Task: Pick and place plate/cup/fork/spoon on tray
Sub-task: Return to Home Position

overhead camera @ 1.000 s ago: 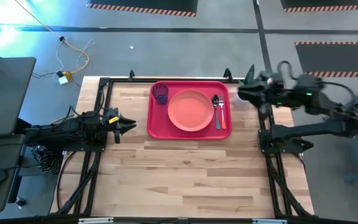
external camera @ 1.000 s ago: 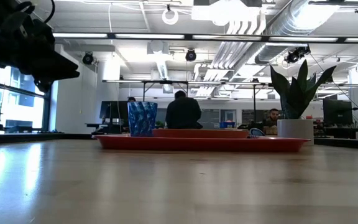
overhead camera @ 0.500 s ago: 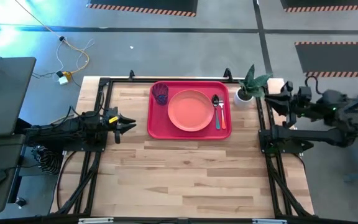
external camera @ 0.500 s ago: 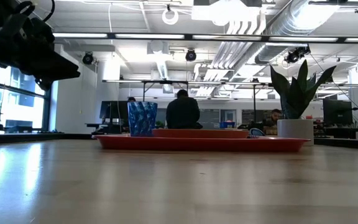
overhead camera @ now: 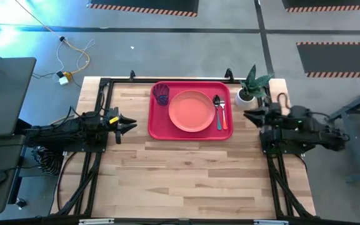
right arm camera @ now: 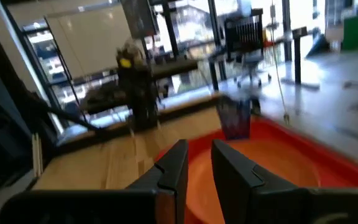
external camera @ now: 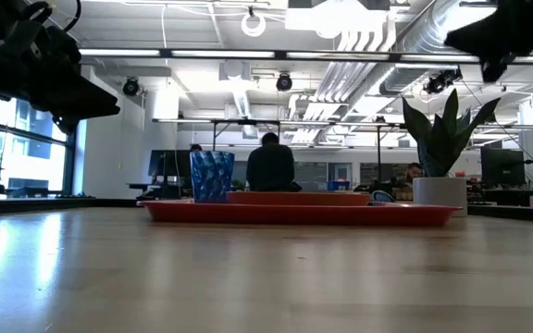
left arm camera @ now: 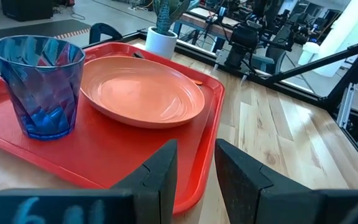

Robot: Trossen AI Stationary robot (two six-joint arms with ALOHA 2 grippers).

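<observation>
Tray (overhead camera: 157, 127) holding plate (overhead camera: 191, 111), cup (overhead camera: 162, 94), spoon (overhead camera: 217, 110), fork (overhead camera: 224, 117), left tool (overhead camera: 128, 125), right tool (overhead camera: 249, 115) flanking it

A white pot with a green plant (overhead camera: 245, 94) is standing near the far right corner of the wooden table (overhead camera: 186, 175), a yellow cable (overhead camera: 66, 76) is lying on the grey floor beyond it, and a person (external camera: 271, 168) is sitting in the room behind.

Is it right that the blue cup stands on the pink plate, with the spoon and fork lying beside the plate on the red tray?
Not quite: the cup stands on the tray itself, beside the plate, not on it. The high view and the left wrist view both show this. The spoon and fork do lie beside the plate on the tray.
</observation>
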